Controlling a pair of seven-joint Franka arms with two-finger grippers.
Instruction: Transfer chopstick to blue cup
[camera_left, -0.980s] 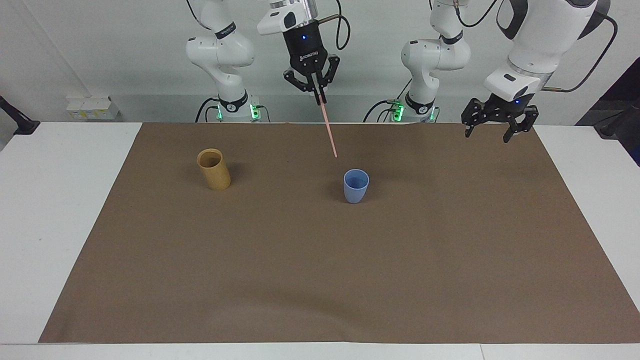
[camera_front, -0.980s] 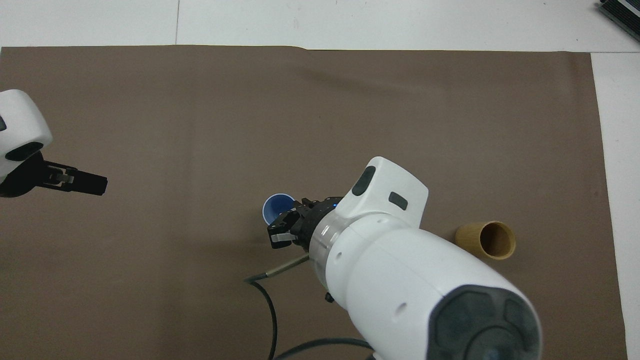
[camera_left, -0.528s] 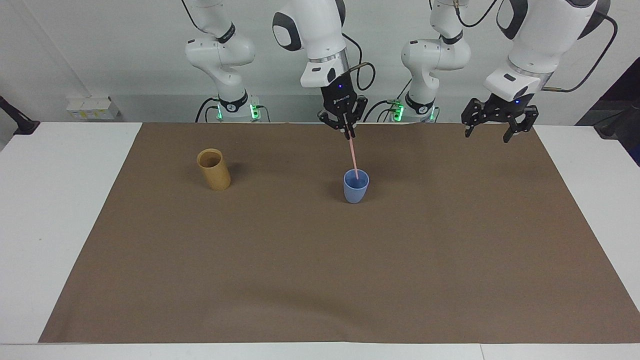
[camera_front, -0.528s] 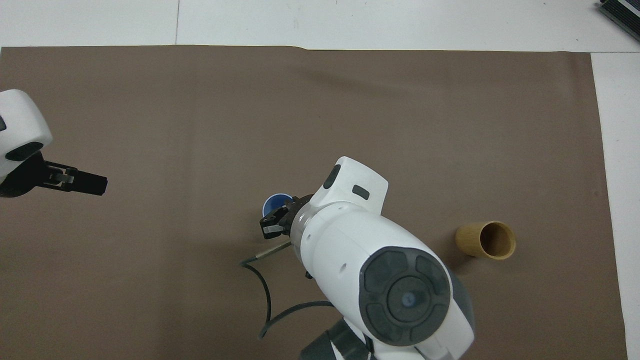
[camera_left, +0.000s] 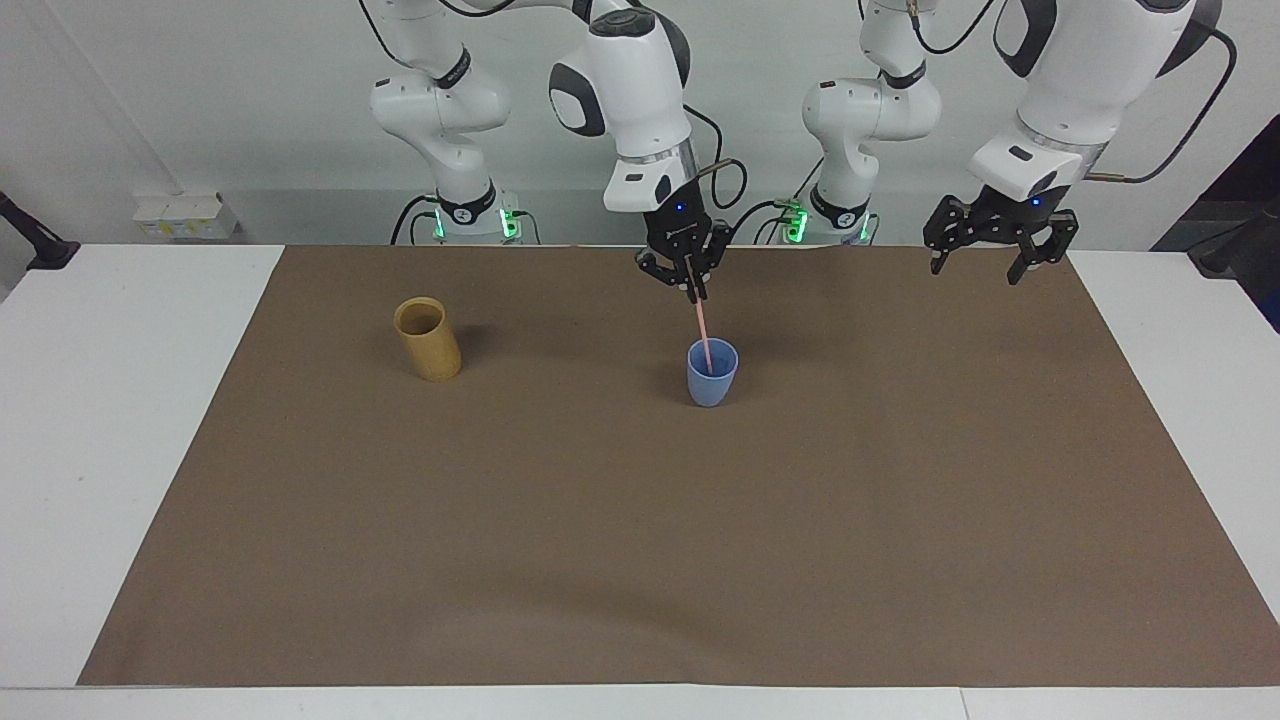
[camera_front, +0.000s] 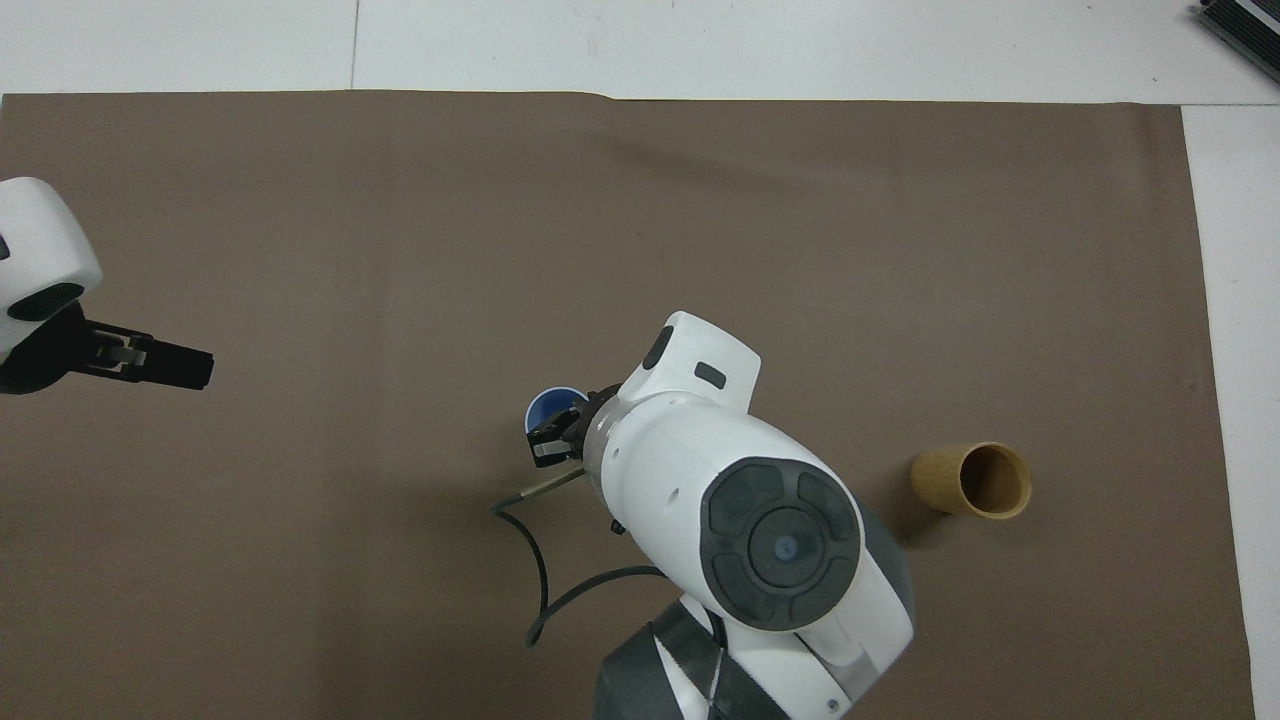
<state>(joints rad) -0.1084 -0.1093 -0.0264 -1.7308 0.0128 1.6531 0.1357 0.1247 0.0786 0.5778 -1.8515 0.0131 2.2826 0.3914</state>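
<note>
The light-blue cup (camera_left: 711, 381) stands upright mid-mat, and only part of the cup's rim (camera_front: 549, 405) shows in the overhead view. The pale-pink chopstick (camera_left: 701, 328) slants down into it, lower end inside the cup. My right gripper (camera_left: 692, 290) hangs just above the cup, shut on the chopstick's top end. In the overhead view the right gripper (camera_front: 550, 446) and arm hide the chopstick. My left gripper (camera_left: 992, 262) waits open and empty in the air over the mat's edge at the left arm's end; the left gripper (camera_front: 185, 365) also shows from above.
A tan bamboo-coloured cylinder cup (camera_left: 428, 340) stands toward the right arm's end of the table; the same tan cup (camera_front: 975, 480) shows from above. A brown mat (camera_left: 640, 540) covers most of the white table. The right arm's cable (camera_front: 535, 570) loops over the mat.
My right gripper came down and across toward the blue cup with the chopstick, whose lower end went from hanging above the mat to inside the cup. The left arm has not moved.
</note>
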